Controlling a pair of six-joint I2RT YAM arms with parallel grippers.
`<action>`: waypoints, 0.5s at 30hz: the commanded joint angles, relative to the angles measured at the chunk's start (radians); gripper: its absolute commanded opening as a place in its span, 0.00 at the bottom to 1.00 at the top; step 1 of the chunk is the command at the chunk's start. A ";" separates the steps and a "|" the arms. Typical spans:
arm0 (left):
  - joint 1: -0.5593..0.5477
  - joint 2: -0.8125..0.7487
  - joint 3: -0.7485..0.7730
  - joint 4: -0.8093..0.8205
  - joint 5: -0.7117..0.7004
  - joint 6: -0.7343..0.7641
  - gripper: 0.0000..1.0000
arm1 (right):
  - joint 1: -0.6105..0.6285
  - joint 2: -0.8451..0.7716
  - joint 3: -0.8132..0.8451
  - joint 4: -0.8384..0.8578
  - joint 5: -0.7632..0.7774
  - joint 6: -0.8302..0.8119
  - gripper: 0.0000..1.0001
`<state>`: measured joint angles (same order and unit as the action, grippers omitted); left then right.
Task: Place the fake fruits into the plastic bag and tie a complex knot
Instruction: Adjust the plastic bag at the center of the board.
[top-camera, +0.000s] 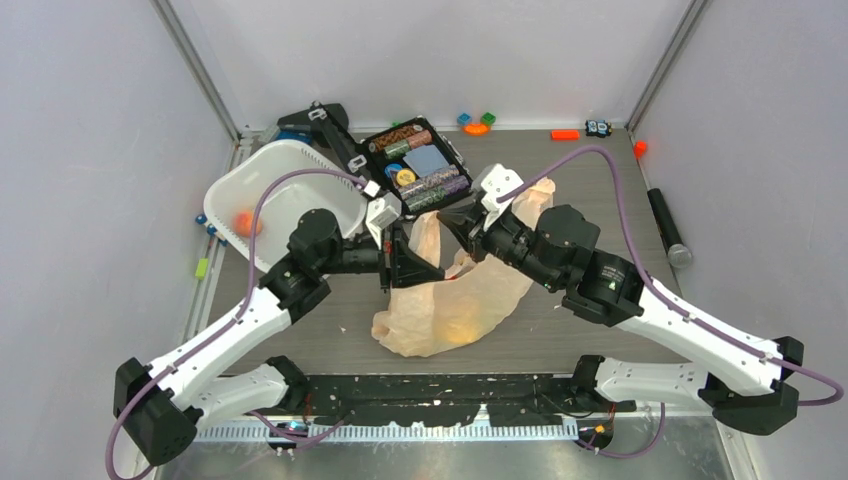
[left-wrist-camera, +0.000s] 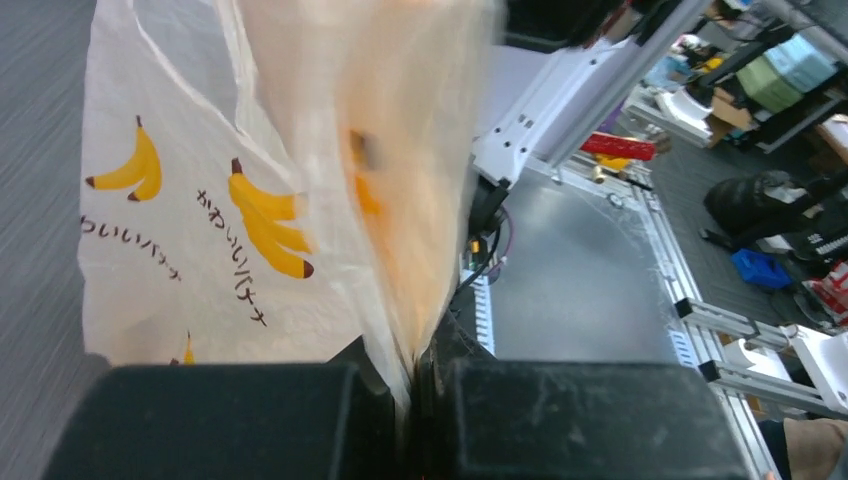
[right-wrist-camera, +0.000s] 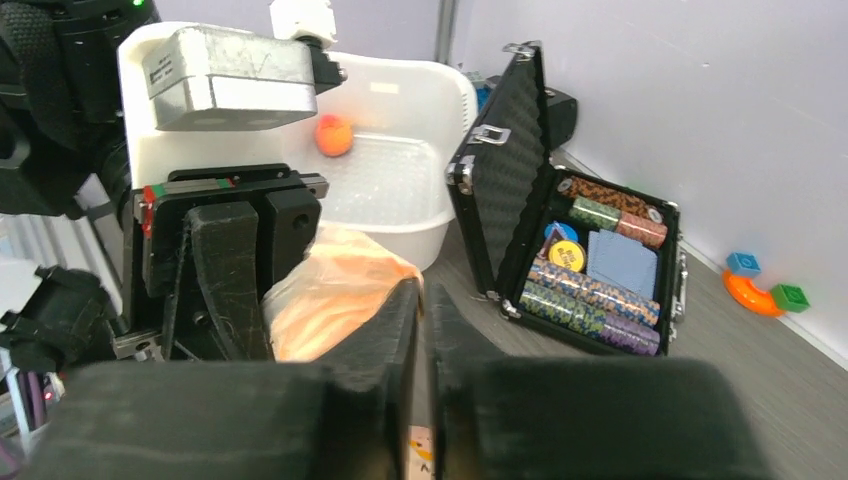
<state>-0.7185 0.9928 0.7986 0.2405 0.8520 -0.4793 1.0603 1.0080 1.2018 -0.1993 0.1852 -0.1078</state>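
Both left tool (left-wrist-camera: 415, 385) and right tool (right-wrist-camera: 424, 330) clamp the fruit-filled plastic bag (top-camera: 450, 300); white tub (top-camera: 290, 160) holds one orange fruit (top-camera: 244, 222).

The grey counter (top-camera: 600, 190) carries the plastic bag (top-camera: 450, 315) at centre, a white tub (top-camera: 285, 150) far left, an open black case (top-camera: 330, 130) beside it, toy blocks (top-camera: 476, 122) behind, and possibly a torch (top-camera: 667, 228) at right.
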 joint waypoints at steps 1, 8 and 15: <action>0.025 -0.018 0.099 -0.307 -0.096 0.154 0.00 | -0.030 -0.057 0.033 0.066 0.090 0.023 0.26; 0.099 -0.014 0.174 -0.515 -0.233 0.263 0.00 | -0.133 -0.129 0.078 -0.109 0.145 0.035 0.85; 0.125 -0.021 0.176 -0.524 -0.220 0.261 0.00 | -0.262 -0.327 -0.113 -0.137 0.224 0.025 0.96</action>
<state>-0.6006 0.9905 0.9352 -0.2478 0.6388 -0.2474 0.8673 0.7609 1.1698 -0.3069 0.3489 -0.0776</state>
